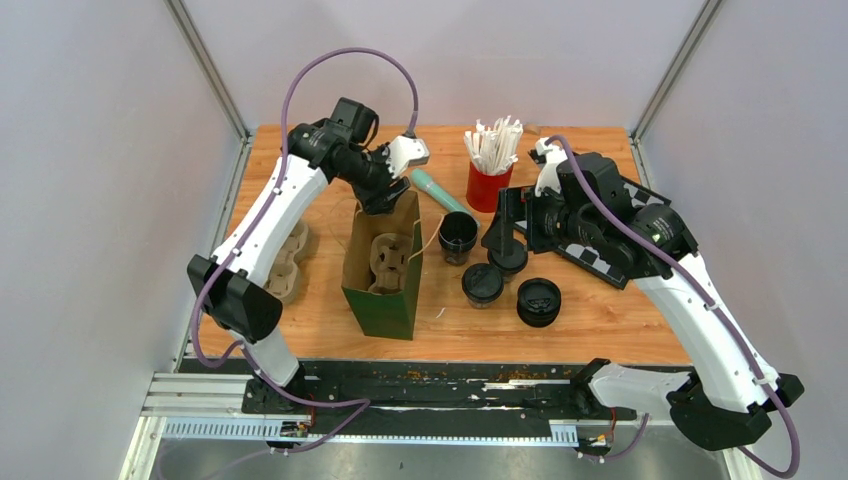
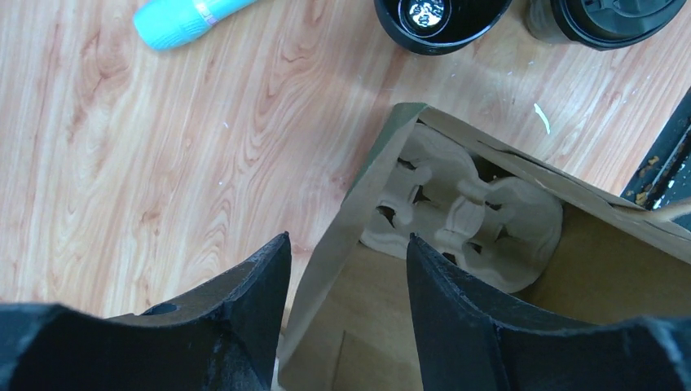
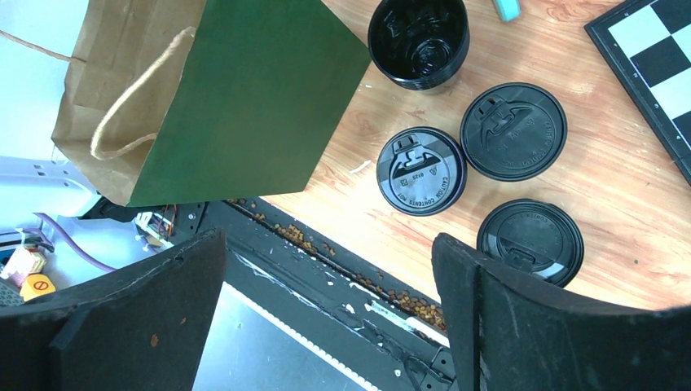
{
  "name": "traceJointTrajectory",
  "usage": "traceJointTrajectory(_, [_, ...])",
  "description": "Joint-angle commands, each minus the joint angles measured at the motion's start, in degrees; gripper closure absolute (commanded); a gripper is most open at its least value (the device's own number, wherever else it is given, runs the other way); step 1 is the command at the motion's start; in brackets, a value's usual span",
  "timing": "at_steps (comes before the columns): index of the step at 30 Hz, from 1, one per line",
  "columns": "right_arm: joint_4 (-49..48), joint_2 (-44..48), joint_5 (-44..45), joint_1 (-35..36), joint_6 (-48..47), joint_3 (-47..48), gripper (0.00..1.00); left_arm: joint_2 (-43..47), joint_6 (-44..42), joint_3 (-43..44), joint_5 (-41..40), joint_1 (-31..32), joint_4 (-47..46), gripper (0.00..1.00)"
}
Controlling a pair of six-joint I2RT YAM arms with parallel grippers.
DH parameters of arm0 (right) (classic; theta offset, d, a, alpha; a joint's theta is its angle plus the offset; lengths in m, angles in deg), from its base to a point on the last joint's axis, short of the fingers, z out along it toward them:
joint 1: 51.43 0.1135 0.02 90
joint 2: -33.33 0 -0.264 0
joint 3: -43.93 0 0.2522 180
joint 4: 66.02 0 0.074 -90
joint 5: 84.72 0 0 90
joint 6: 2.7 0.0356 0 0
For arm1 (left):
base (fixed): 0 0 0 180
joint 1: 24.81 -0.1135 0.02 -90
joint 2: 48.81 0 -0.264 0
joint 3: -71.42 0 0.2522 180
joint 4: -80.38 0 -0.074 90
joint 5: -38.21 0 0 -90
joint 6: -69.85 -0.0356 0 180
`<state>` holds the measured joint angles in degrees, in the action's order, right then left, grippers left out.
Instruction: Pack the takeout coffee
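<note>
A green paper bag (image 1: 385,290) stands open on the wooden table with a pulp cup carrier (image 1: 392,255) inside it. My left gripper (image 1: 388,208) hangs open over the bag's far rim. In the left wrist view its fingers (image 2: 253,301) straddle the bag's wall (image 2: 367,309) without touching it, and the carrier (image 2: 464,212) lies just beyond. To the right of the bag stand an open black cup (image 1: 458,237) and two lidded cups and a stack of black lids. My right gripper (image 1: 505,228) hovers wide open above them, holding nothing.
A red cup of stirrers (image 1: 490,185) and a teal tube (image 1: 437,190) sit behind the cups. A checkerboard (image 1: 600,240) lies under the right arm. Spare carriers (image 1: 285,260) are stacked left of the bag. The bag's rope handle (image 3: 130,106) droops outward.
</note>
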<state>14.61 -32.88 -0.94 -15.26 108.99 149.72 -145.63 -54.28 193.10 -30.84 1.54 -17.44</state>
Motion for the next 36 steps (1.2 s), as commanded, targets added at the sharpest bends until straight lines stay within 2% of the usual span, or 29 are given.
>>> traceJointTrajectory(1, [0.4,1.4,1.8,-0.2,-1.5,1.9,0.04,-1.5,-3.6,1.5,3.4,-0.2,-1.5,0.38])
traceJointTrajectory(6, [0.0,1.5,2.0,-0.2,-1.8,1.1,0.05,-3.1,-3.7,3.4,3.4,-0.2,-0.9,0.41])
traceJointTrajectory(7, [-0.3,1.5,1.9,-0.1,-1.7,0.8,0.05,-2.9,-2.9,3.6,3.0,-0.2,-1.1,0.48])
traceJointTrajectory(10, [-0.7,1.6,1.4,-0.2,-1.5,0.3,0.05,-1.9,1.2,4.2,1.0,-0.2,-2.6,0.82])
traceJointTrajectory(14, [-1.1,1.7,0.3,-0.2,-1.3,-0.7,0.05,-0.7,10.3,6.0,-2.5,-0.2,-2.7,0.99])
traceJointTrajectory(19, [-1.4,2.4,0.0,-0.1,-0.7,-3.1,0.05,3.0,21.4,3.2,-4.3,-0.2,-3.0,1.0])
traceJointTrajectory(24, [0.3,2.3,3.0,-0.2,-1.2,-4.8,0.0,7.4,27.5,-0.9,-10.2,-0.2,-1.3,1.0])
traceJointTrajectory(30, [3.1,-0.3,7.0,-0.6,-3.1,-8.9,0.0,8.7,38.0,-1.6,-9.8,-0.2,2.4,1.0])
traceJointTrajectory(33, [1.6,-1.4,9.5,-1.2,-4.1,-11.2,0.0,9.8,43.8,-4.6,-7.9,-0.2,2.2,1.0])
traceJointTrajectory(36, [-2.4,-1.8,9.8,-2.2,-5.7,-13.0,0.04,11.3,49.1,-8.1,-8.2,-0.2,1.6,0.97])
